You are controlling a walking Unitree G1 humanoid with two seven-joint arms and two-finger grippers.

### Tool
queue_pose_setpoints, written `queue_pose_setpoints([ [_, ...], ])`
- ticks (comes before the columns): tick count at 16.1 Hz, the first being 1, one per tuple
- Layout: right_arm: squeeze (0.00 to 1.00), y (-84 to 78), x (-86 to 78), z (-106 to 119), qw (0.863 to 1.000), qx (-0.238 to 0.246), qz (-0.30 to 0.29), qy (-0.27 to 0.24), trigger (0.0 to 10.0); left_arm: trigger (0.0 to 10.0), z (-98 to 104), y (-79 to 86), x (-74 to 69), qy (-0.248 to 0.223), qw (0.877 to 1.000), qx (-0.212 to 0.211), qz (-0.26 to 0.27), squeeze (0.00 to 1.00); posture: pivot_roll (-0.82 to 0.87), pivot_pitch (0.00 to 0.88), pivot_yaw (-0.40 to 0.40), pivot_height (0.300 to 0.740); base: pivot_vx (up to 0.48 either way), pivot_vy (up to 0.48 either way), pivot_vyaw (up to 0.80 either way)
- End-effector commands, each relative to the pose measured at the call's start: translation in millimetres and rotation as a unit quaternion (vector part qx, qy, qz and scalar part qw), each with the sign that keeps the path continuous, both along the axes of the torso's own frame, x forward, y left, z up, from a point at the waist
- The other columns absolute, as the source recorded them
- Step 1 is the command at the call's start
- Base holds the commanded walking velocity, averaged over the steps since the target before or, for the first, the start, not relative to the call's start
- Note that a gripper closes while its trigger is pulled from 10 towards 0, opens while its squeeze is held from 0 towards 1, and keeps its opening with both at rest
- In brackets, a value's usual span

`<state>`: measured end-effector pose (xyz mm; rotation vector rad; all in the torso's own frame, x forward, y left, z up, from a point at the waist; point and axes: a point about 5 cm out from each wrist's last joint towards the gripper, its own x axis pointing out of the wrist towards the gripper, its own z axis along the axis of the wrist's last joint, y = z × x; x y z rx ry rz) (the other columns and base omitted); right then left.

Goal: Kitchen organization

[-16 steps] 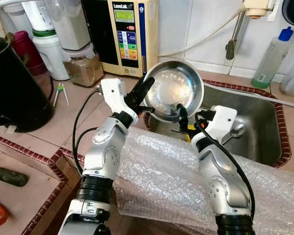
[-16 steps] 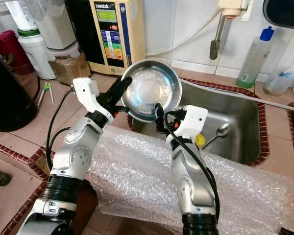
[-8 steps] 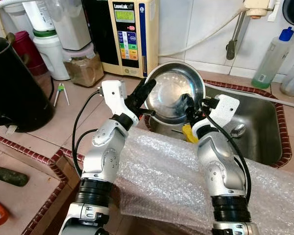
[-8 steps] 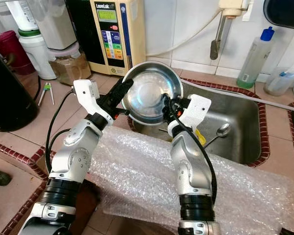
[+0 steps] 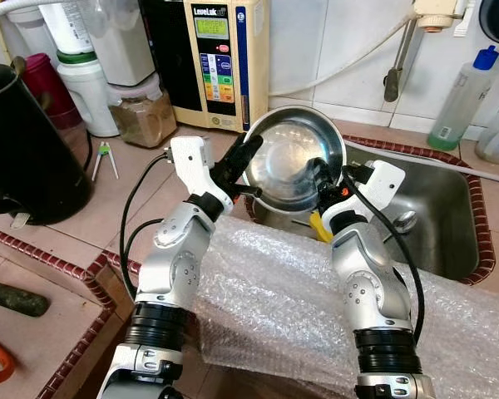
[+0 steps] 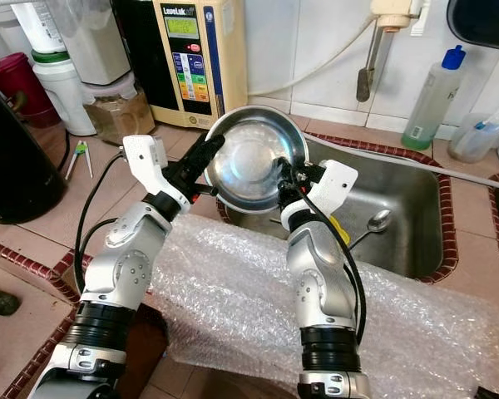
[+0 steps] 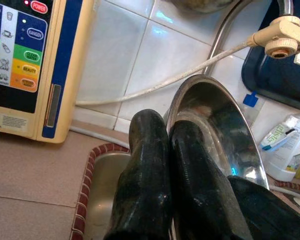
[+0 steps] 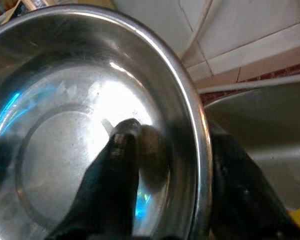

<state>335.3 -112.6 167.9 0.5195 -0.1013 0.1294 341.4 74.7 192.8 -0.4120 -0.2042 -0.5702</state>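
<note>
Facing the robot, steel bowl [image 5: 293, 158] stands tilted on edge.

A round stainless-steel bowl [image 5: 293, 158] is held tilted on edge above the left side of the sink [image 5: 437, 208], its shiny hollow turned toward the camera. Its rim is clamped on the left by the left gripper [image 5: 243, 158] and apparently straddled on the right by the right gripper [image 5: 324, 179].

Bowl [image 5: 295, 158] above sink [image 5: 432, 208], seemingly between both tools.
</note>
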Motion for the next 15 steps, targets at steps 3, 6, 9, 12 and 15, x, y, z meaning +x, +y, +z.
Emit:
queue_pose_setpoints([
  [3,0.0,3.7,-0.5,0,0.999,0.036,0.033,0.007,0.0,0.0,7,-1.2,-1.1,-0.016,1.0,0.0,-0.01,0.0,-0.02,0.005,0.111,0.74,0.0,0.0,0.0],
  [6,0.0,-0.9,-2.1,-6,0.999,0.046,0.025,0.017,0.0,0.0,7,0.4,-0.3,-0.015,1.0,0.003,-0.008,0.0,-0.01,0.007,0.113,0.74,0.0,0.0,0.0],
  [9,0.0,1.1,-3.1,-8,0.998,0.055,0.029,0.024,0.0,0.0,5,1.2,-1.0,-0.013,1.0,0.005,-0.007,0.0,-0.01,0.013,0.116,0.74,0.0,0.0,0.0],
  [12,0.0,-4.2,-2.1,-11,0.997,0.07,0.012,0.033,0.0,0.0,3,0.1,-1.7,-0.009,1.0,0.008,-0.011,0.0,-0.01,0.015,0.114,0.74,0.0,0.0,0.0],
  [15,0.0,-8.9,-1.2,-15,0.996,0.074,-0.006,0.05,0.0,0.0,0,-0.3,-1.1,0.0,1.0,0.024,-0.013,0.0,-0.01,0.014,0.116,0.74,0.0,0.0,0.0],
])
